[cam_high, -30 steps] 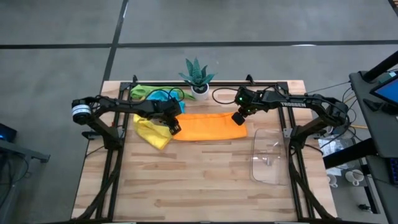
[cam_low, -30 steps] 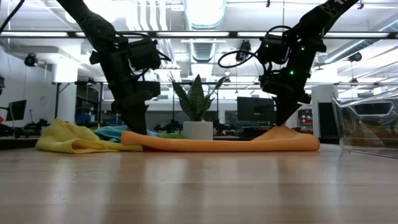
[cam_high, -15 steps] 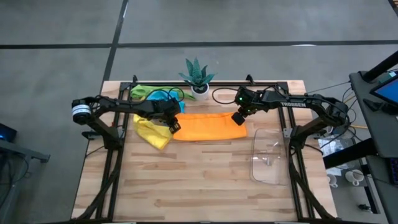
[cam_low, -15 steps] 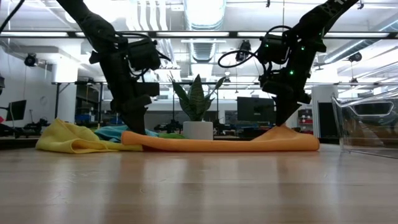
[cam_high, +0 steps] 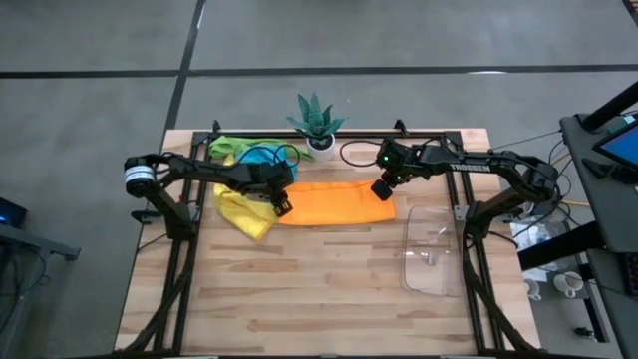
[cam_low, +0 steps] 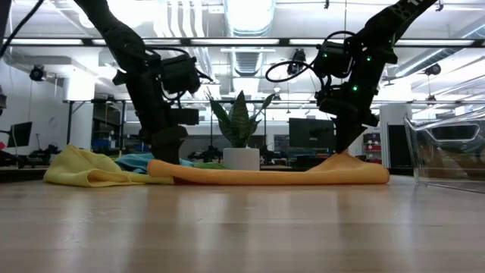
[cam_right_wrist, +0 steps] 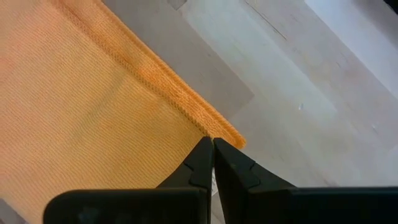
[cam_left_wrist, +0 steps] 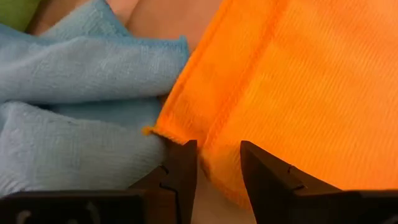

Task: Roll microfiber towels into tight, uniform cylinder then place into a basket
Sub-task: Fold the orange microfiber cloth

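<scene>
Left hand (cam_left_wrist: 214, 168) is down at the left end of the orange towel (cam_high: 337, 201), fingers (cam_left_wrist: 180, 174) parted a little with the folded orange edge sitting in the gap; whether they actually pinch it, I cannot tell. Just beside that edge lies the blue towel (cam_left_wrist: 74, 118), crumpled, touching the orange one.

Right hand (cam_right_wrist: 213, 163) is at the towel's opposite end, fingers pressed together right at the orange corner; the cloth's hemmed tip pokes out just past them, so it looks clamped on that corner. In the low view both hands stand on the towel's two ends, left hand (cam_low: 168, 144) and right hand (cam_low: 345, 148), and the orange towel (cam_low: 273, 176) stretches flat along the counter (cam_low: 242, 227) between them.

Moving outward: the yellow towel (cam_high: 242, 211) is heaped just left of the orange one, and the green towel (cam_high: 227, 148) sits behind it near the counter's far edge, with the blue towel (cam_high: 261, 155) next to it. A potted plant (cam_high: 317, 122) in a white pot stands at the far edge, between the two arms.

Writing: pale lettering runs along the right arm (cam_high: 469, 167) in the high view, reading "TROSSEN".

The basket (cam_high: 432, 249) sits on the counter's right side, near the orange towel's right end but apart from it. It is clear plastic, and no towel lies in it.
</scene>
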Robot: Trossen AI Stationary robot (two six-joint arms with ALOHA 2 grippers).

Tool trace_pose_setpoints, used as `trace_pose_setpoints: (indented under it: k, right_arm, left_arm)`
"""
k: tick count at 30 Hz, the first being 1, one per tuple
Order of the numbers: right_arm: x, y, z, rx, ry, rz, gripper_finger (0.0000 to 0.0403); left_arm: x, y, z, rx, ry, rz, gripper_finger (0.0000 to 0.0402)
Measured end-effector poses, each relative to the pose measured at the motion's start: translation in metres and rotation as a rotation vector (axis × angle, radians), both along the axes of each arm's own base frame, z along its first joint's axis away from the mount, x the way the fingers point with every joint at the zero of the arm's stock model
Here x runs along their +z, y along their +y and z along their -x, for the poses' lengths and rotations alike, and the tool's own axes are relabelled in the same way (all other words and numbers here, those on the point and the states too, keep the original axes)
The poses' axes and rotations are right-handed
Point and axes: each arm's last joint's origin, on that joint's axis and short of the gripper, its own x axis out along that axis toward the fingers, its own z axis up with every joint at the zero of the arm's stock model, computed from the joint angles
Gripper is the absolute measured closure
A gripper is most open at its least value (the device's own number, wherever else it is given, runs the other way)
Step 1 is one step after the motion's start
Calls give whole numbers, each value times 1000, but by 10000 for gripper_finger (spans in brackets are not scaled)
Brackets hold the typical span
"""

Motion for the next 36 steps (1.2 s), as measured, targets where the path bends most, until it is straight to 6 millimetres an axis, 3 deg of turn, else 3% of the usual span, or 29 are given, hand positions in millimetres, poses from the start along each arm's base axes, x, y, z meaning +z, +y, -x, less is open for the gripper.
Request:
trace_pose_setpoints:
  k: [12,32,36]
  right_arm:
    - [0,0,0,0,-4,2,394]
    - [1,0,-1,1,-9,4,394]
    - [1,0,-1,0,-9,4,394]
  left_arm:
    - [15,1,-2,3,-51,-22,293]
    - [7,-1,4,8,-1,-6,293]
    - [7,-1,4,10,6,-3,311]
